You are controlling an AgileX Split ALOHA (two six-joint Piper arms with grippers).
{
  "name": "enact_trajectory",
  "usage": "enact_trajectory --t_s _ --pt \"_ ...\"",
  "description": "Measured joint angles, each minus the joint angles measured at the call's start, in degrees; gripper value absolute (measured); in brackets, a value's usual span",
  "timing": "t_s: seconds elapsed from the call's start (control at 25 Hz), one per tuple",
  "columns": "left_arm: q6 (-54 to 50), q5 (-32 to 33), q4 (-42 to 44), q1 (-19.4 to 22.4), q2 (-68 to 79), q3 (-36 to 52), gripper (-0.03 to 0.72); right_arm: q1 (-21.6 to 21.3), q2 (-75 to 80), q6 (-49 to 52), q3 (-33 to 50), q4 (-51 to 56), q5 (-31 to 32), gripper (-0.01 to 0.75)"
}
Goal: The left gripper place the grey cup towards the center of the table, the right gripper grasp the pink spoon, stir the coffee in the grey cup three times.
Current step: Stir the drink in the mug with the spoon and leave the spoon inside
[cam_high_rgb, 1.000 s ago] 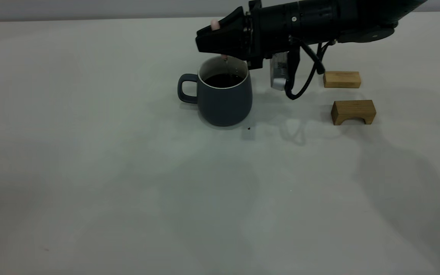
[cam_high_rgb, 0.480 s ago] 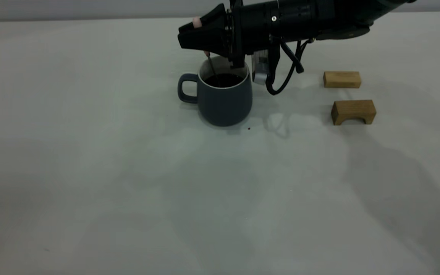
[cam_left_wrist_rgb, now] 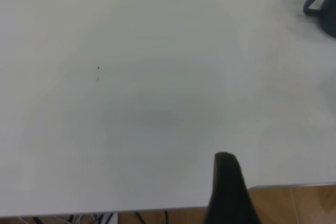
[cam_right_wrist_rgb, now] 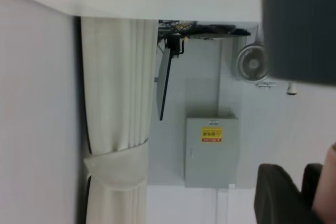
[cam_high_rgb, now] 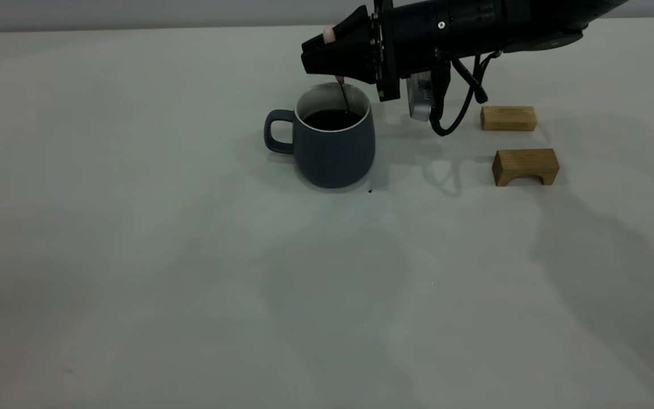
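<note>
My right arm reaches in level from the right side of the exterior view, stretched out almost flat above the table, and my right gripper sits just above the far rim of the grey cup. Its fingers are closed on the pink spoon: the pink end pokes out above the fingers, and the thin metal neck hangs down past the rim into the coffee (the bowl is under the dark surface, so I cannot see it). A small grey-white box and a looping black cable hang beneath my wrist.

The cup stands upright near the middle of the table, its handle pointing to the left of that view. Well to its right are two wooden blocks, a flat block farther back and an arched block nearer the camera, apart from each other.

My right wrist view shows the cup's dark wall close up and two black fingers with a sliver of pink beside them, plus a curtain and a grey cabinet beyond the table.

My left gripper is outside the exterior view. Its wrist view shows only one black finger over the table's edge, with the cup's handle far off in a corner; that gripper is open.
</note>
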Motion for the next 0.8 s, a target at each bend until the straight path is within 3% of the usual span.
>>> enact_trajectory --t_s 0.28,0.6,0.8 --pt "0.0 0.0 0.0 0.0 0.0 0.0 0.568 0.3 -1.7 0.0 3.3 -2.2 0.0 0.107" --pt "0.0 0.0 0.0 0.0 0.0 0.0 0.568 4.9 -1.7 -0.1 3.2 4.8 -0.1 0.107" --pt "0.0 0.0 0.0 0.0 0.0 0.0 0.568 4.5 -1.0 -3.2 2.5 5.6 -0.1 0.107"
